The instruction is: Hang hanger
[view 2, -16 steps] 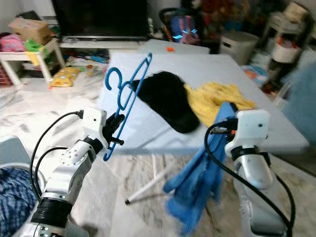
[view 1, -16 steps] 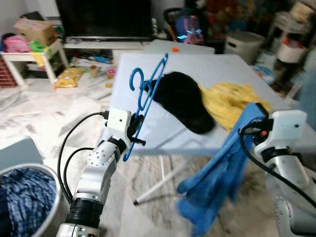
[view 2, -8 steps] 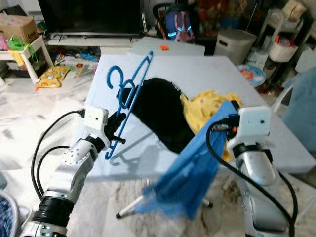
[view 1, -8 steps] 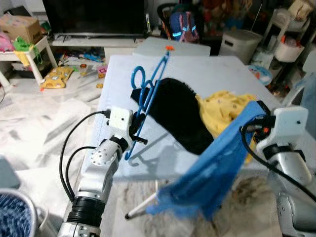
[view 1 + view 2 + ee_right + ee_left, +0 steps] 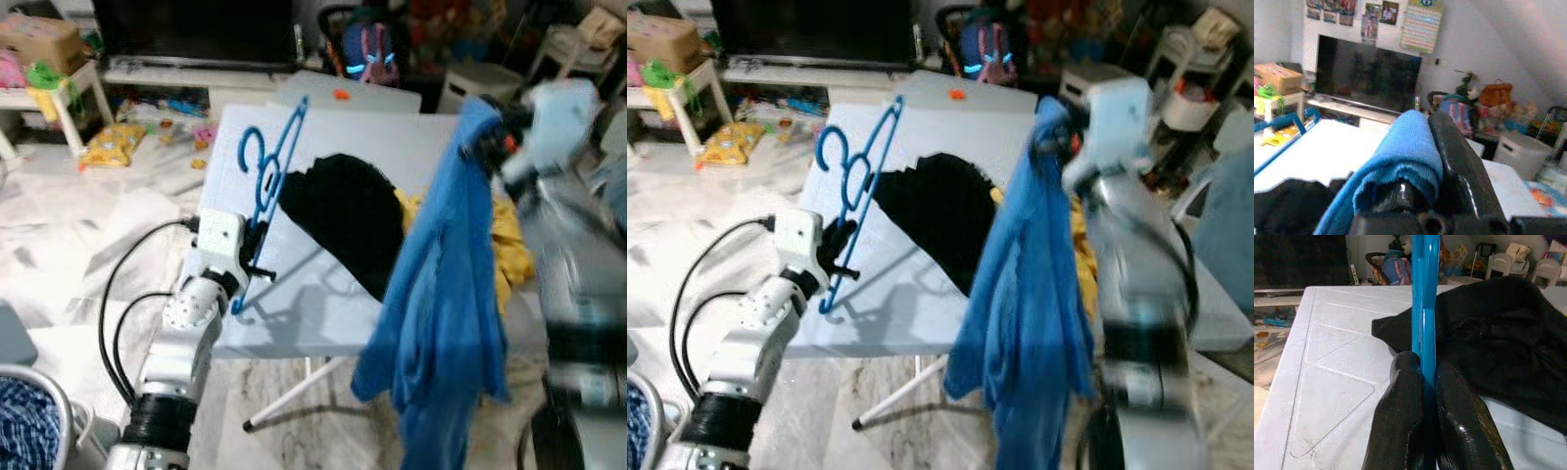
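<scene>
Basket: at the floor's near left corner, a basket (image 5: 39, 392) holds blue plaid cloth (image 5: 20, 436).
Left gripper (image 5: 1422, 377): fingers clenched on the blue hanger (image 5: 263, 176), hook up, over the worktop (image 5: 294, 313).
Beyond fingers: black garment (image 5: 348, 211), yellow garment (image 5: 509, 245).
Right gripper (image 5: 1422, 169): fingers grasp a hanging blue cloth (image 5: 441, 304).

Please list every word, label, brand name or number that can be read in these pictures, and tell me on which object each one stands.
No text can be read.
Posters and calendar-like sheet on the wall above the television: print too small and blurred.
Cardboard box: no legible marking.
Blue hanger, blue garment, black garment, table: no writing visible.
</scene>
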